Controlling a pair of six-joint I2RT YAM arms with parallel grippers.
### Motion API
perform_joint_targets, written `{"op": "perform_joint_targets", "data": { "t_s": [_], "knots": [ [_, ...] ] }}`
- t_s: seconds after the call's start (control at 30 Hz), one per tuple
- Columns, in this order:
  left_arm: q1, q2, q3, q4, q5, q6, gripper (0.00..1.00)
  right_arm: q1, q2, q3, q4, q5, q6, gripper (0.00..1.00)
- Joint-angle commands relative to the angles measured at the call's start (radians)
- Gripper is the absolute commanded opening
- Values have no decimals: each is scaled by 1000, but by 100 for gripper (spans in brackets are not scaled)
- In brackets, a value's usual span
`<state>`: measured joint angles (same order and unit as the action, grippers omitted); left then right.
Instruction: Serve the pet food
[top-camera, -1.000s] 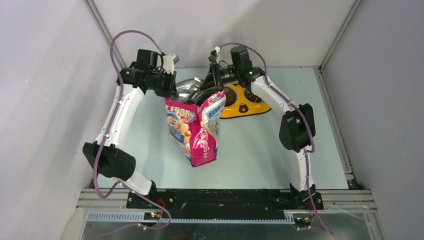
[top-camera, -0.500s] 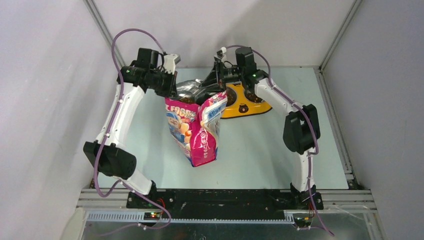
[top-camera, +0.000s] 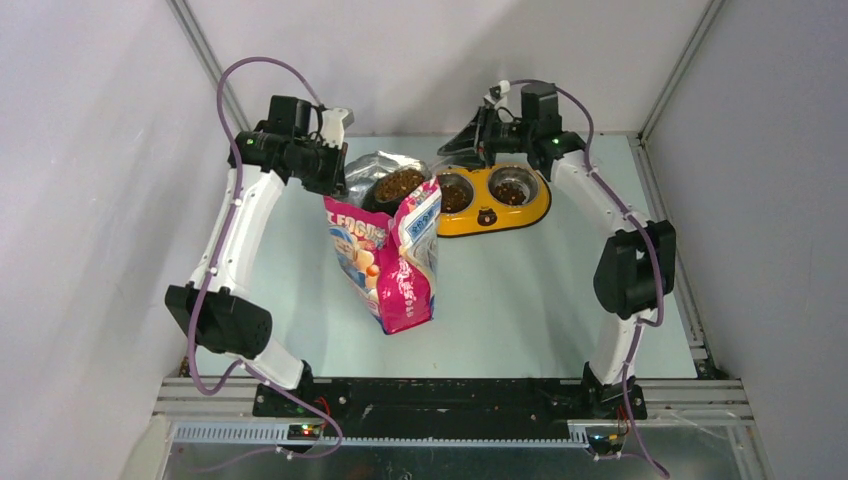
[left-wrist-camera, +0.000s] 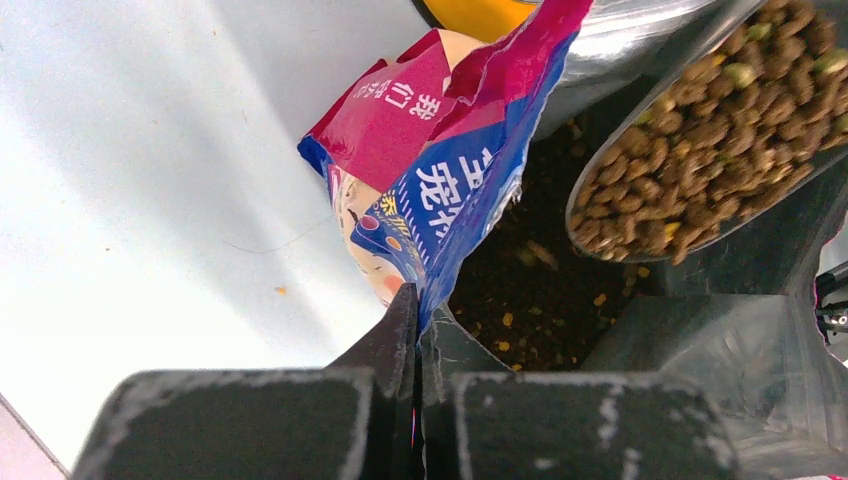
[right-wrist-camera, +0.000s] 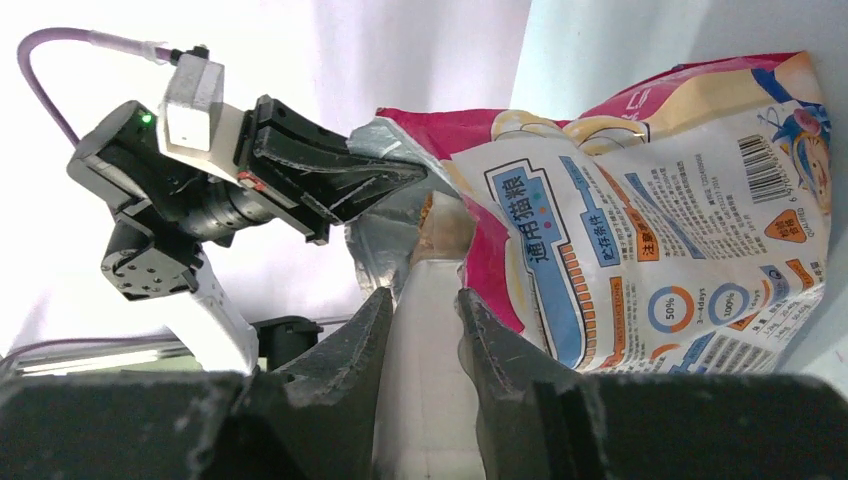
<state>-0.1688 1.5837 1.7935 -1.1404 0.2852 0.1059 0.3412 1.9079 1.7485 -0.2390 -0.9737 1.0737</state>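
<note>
Here the left gripper is pinching the rim of the soft bag; the right gripper is clasping the scoop, carrying loose kibble likely spilling unless level.

Bag stands left of bowl, kibble apparently inside both.

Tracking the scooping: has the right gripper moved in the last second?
Yes. The right gripper drew back rightward, uncovering the left cup of the yellow double bowl.

Brown kibble heaped over the open bag
</note>
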Motion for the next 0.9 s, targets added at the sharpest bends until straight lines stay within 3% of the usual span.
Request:
{"op": "perform_joint_targets", "data": {
  "t_s": [0.0,0.23,0.47,0.5,0.6,0.67,0.77,0.8,0.87],
  "knots": [
    [12,-30,64,43,-39,24,0,-10,-68,-12,15,36,10,0],
    [12,-9,83,42,-38,29,0,-22,-71,-96,61,5,80,0],
    [11,-16,62,23,-67,71,0,-26,-63,-140,379,-69,161,0],
    [11,-16,60,20,-70,81,0,-25,-62,-127,355,-58,123,0],
    [11,-17,60,15,-83,93,0,-10,-71,-12,13,94,-183,0],
    [11,-17,58,12,-85,97,0,-7,-73,-32,8,103,-185,0],
    [11,-15,54,12,-82,101,0,-14,-63,-119,192,34,-21,0],
    [11,-13,53,11,-82,101,0,-8,-298,-103,124,73,-58,0],
    [11,-12,55,12,-81,100,0,4,-100,-80,74,84,-128,0]
  ]
}}
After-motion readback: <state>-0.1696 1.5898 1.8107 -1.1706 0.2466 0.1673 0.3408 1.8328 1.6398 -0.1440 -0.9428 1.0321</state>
